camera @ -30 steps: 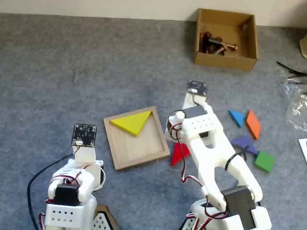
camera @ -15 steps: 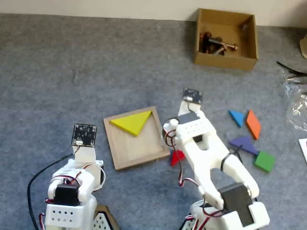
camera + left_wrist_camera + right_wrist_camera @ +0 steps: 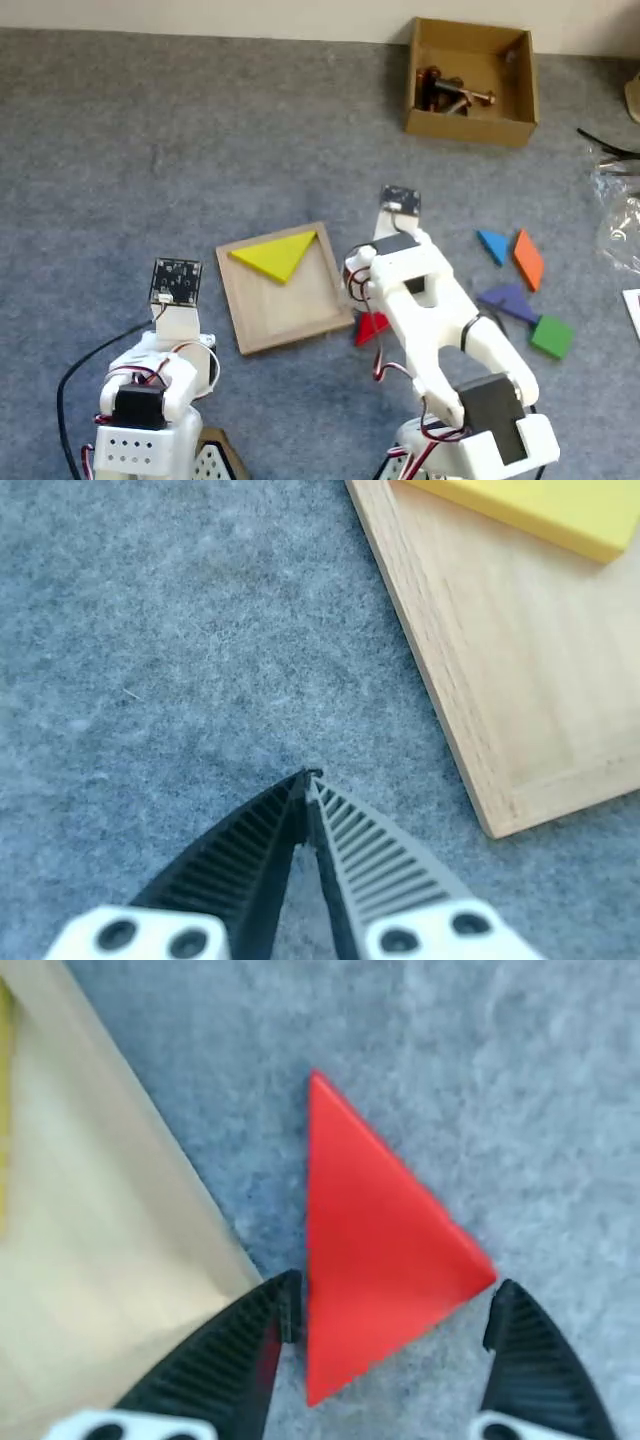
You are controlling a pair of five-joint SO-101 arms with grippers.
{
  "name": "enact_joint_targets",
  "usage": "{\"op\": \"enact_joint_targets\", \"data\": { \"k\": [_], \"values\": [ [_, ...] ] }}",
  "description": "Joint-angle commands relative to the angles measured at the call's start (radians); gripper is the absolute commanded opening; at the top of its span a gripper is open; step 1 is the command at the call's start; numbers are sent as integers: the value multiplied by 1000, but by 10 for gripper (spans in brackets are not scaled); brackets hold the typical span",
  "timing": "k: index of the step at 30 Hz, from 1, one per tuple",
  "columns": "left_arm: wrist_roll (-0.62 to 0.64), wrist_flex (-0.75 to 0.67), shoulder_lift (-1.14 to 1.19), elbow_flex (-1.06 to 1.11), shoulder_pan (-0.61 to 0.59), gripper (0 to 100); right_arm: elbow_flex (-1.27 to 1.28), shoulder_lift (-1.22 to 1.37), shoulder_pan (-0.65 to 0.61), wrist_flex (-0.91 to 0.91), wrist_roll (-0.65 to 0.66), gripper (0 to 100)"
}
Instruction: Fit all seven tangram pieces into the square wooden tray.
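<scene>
— Tray (image 3: 280,312)?
— On grey carpet (image 3: 140,150), turned a little. Yellow triangle (image 3: 275,255) inside, tucked into the far corner.
— Red triangle (image 3: 371,328)?
— Just beside the tray's right edge, half hidden under the right arm (image 3: 430,300). Touching the rim, maybe; hard to tell.
— Other pieces?
— Well right of that arm, close together: blue triangle (image 3: 491,245), orange parallelogram (image 3: 528,259), purple triangle (image 3: 506,297), green square (image 3: 551,336).
— Left arm (image 3: 160,385)?
— Near the tray's left side, not touching.
— Farther back?
— Cardboard box (image 3: 465,128), metal bits inside.
</scene>
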Motion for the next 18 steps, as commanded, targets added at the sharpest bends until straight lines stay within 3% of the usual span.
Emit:
{"op": "enact_joint_targets", "data": {
  "k": [1, 18],
  "values": [
    [8, -2, -7, 19, 15, 5, -5, -4, 19, -30, 15, 281],
    [8, -2, -7, 19, 15, 5, -4, -2, 21, -39, 15, 278]
  ]
}}
